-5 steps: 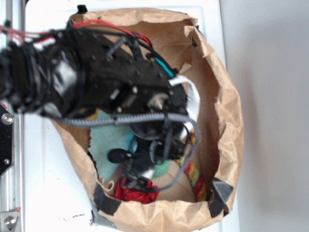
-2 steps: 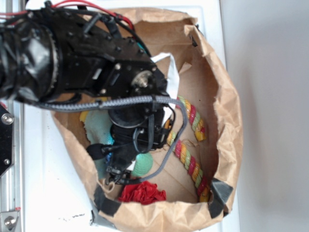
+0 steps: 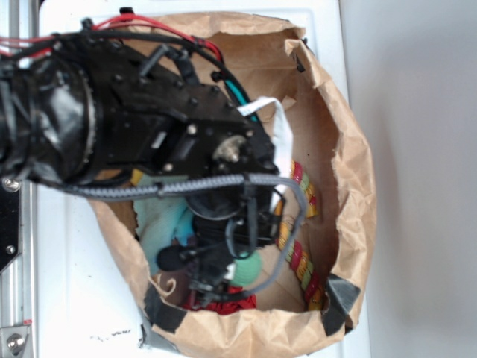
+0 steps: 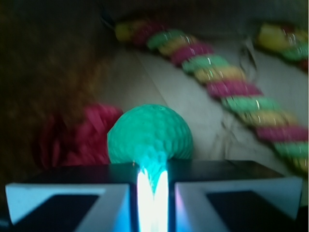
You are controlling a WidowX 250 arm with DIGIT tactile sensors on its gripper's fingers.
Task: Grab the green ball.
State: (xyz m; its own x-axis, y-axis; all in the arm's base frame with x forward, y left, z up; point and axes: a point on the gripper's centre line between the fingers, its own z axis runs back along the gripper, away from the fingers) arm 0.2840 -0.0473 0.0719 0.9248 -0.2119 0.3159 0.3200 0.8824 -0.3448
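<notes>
The green ball (image 4: 149,133) is small, round and dimpled. In the wrist view it sits right at my fingertips, with its near side squeezed into the narrow gap between the two jaws. My gripper (image 4: 153,170) is shut on it. In the exterior view the ball (image 3: 250,267) shows just right of the gripper (image 3: 218,274), low inside the brown paper bag (image 3: 352,186). The arm hides most of the bag's inside.
A red-yellow-green twisted rope (image 3: 298,253) lies along the bag's right side and also shows in the wrist view (image 4: 227,72). A red crumpled thing (image 4: 79,137) lies to the left of the ball. A pale teal cloth (image 3: 165,224) lies at the bag's left.
The arm swung up and left in the bag, then came back right and down. The green ball moved with the gripper both ways.
</notes>
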